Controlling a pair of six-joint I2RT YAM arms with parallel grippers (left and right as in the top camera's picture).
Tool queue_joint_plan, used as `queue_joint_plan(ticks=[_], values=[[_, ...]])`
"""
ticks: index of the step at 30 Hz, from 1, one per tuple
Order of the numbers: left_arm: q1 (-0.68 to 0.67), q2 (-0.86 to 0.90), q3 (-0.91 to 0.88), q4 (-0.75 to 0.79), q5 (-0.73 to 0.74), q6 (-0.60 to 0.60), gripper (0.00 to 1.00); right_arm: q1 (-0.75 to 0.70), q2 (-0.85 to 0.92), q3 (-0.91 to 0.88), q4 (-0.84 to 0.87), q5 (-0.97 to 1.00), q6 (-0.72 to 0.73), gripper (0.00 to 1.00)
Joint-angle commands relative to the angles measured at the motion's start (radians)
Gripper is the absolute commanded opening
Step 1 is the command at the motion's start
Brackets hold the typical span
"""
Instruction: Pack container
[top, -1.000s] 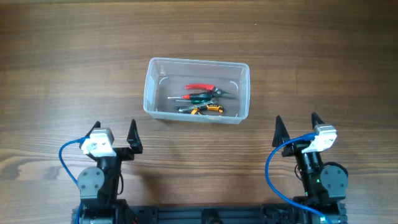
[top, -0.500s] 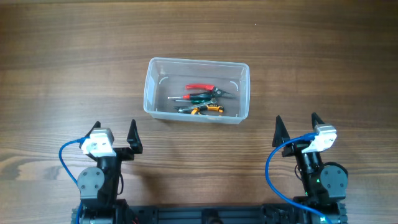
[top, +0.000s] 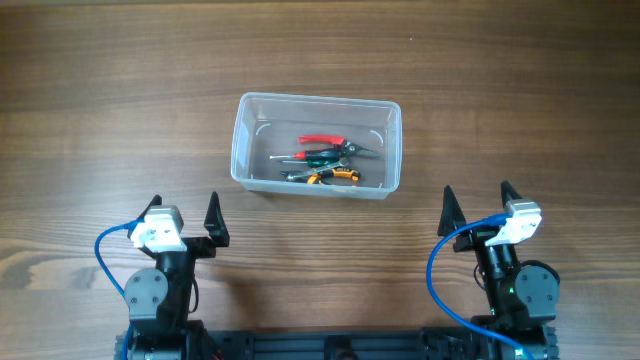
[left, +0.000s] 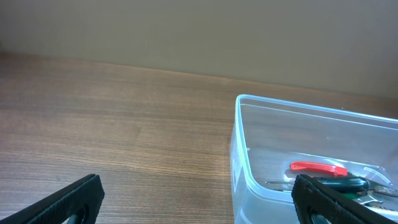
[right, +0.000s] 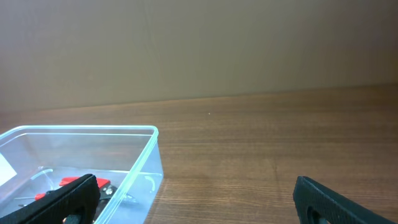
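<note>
Right now the container (top: 243, 140) sits on the worktop (top: 100, 120), holding red-handled pliers (top: 320, 140) and other hand tools (top: 322, 158). My left end effector (top: 184, 202) hangs off the container's near-left corner, fingers spread apart, gripping nothing. My right end effector (top: 477, 192) hangs off its near-right corner, likewise spread apart and empty.

left wrist: container (left: 241, 167) cropped right and bottom | overhead: tools (top: 322, 160) overlap, too small to identify
</note>
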Motion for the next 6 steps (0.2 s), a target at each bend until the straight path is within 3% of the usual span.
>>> queue_joint_plan(ticks=[1, 6], values=[[0.006, -0.009, -0.007, 0.002, -0.009, -0.016, 1.0, 0.004, -0.018, -0.01, 0.01, 0.014, -0.018, 1.0], [0.006, -0.009, -0.007, 0.002, -0.009, -0.016, 1.0, 0.004, -0.018, -0.01, 0.01, 0.014, -0.018, 1.0]])
